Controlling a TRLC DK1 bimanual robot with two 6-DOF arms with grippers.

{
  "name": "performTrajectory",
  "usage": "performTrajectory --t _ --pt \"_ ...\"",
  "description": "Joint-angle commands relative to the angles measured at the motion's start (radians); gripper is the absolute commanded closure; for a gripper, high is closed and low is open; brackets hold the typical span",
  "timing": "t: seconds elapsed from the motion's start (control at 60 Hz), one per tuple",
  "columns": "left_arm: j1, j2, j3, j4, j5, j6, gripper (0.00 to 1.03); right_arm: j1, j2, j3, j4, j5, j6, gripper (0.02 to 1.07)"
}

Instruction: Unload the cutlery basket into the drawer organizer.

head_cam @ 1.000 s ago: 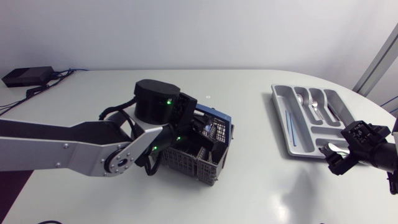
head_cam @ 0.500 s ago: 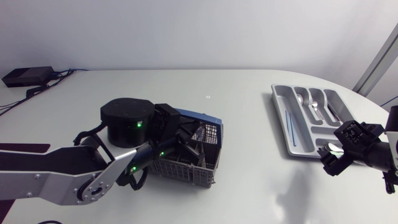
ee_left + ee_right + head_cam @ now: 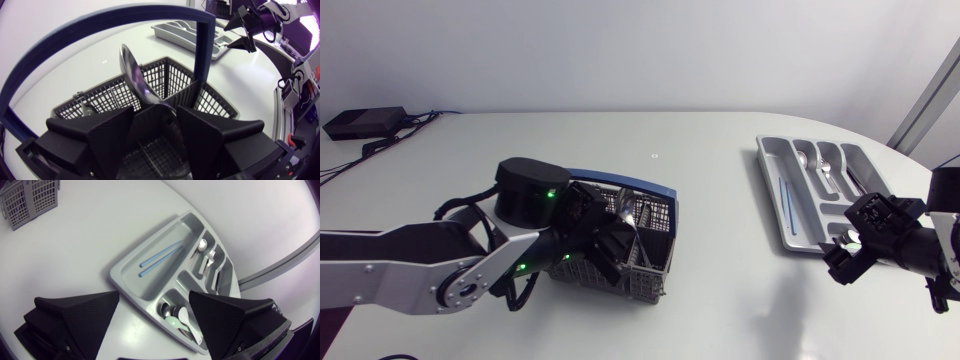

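Task partly done | drawer organizer (image 3: 775,215), far right: blue chopsticks (image 3: 161,253), spoons and a fork already sorted | cutlery basket (image 3: 655,275), near left: spoon (image 3: 132,70) between left gripper's (image 3: 155,114) parted fingers, seemingly unclamped | right gripper (image 3: 154,295) agape, empty, over organizer's near end.

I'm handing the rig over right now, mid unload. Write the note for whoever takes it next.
Left gripper: open, just above the cutlery basket, with a spoon standing between its jaws, apparently not clamped.
Right gripper: open and empty, above the near end of the drawer organizer.
Done: the organizer already holds two blue sticks and stored spoons, among other cutlery.
Left: close on the spoon and carry it across. What else sits in the basket is hard to make out, so check.
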Motion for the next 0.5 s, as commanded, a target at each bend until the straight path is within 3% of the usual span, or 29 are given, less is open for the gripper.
performTrajectory --t 0.0,0.133,0.283,0.483 --pt "0.002 -0.08 -0.035 -0.052 0.002 0.042 0.26 0.038 -0.041 0.027 -0.046 0.005 0.048 0.07" --pt "0.008 -0.269 -0.037 -0.259 0.002 0.096 0.27 0.188 -0.081 0.087 -0.147 0.014 0.141 0.07" --pt "0.013 -0.392 -0.035 -0.466 0.005 0.154 0.4 0.4 -0.069 0.167 -0.199 0.053 0.287 0.07" --pt "0.049 -0.468 -0.12 -0.566 0.019 0.22 0.58 0.618 0.06 0.277 -0.192 0.053 0.45 0.14"
